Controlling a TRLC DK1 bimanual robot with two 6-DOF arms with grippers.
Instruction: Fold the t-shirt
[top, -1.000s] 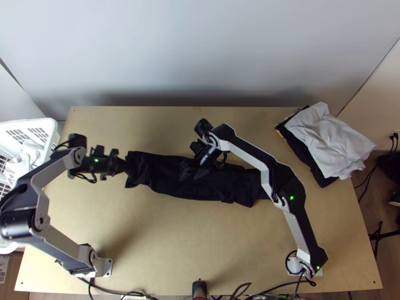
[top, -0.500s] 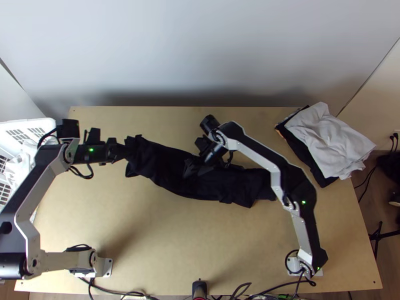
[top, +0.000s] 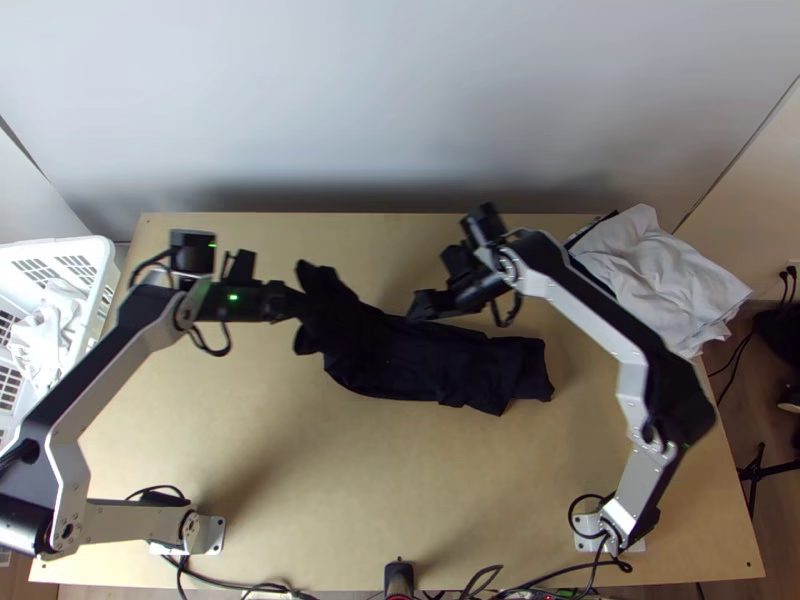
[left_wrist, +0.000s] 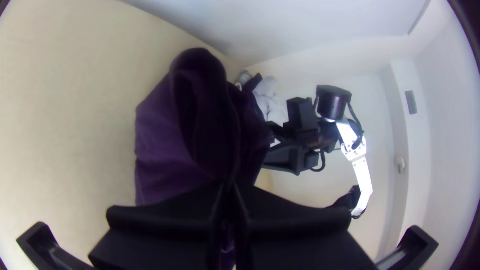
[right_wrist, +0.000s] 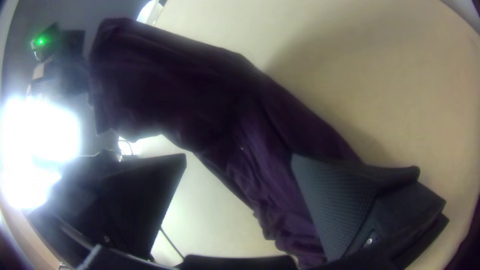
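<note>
One t-shirt (top: 440, 362), dark, one end gripped by left end effector (top: 302, 306)

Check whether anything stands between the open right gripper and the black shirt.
Nothing visible does. The shirt shows directly beyond the right gripper's parted fingers in its wrist view. The left gripper holds the shirt's left end, off to the side.

Top view: mod. bright, light diffuse; wall (top: 400, 80) pale at 12 o'clock, darker twd. its foot; soft shadow on table (top: 350, 480) approx. 7–8 o'clock; R arm (top: 600, 325) slightly blurred, approx. 3 o'clock. Wrist views: fisheye bend, dark corners; R wrist view, blown-out glare at 9 o'clock.
</note>
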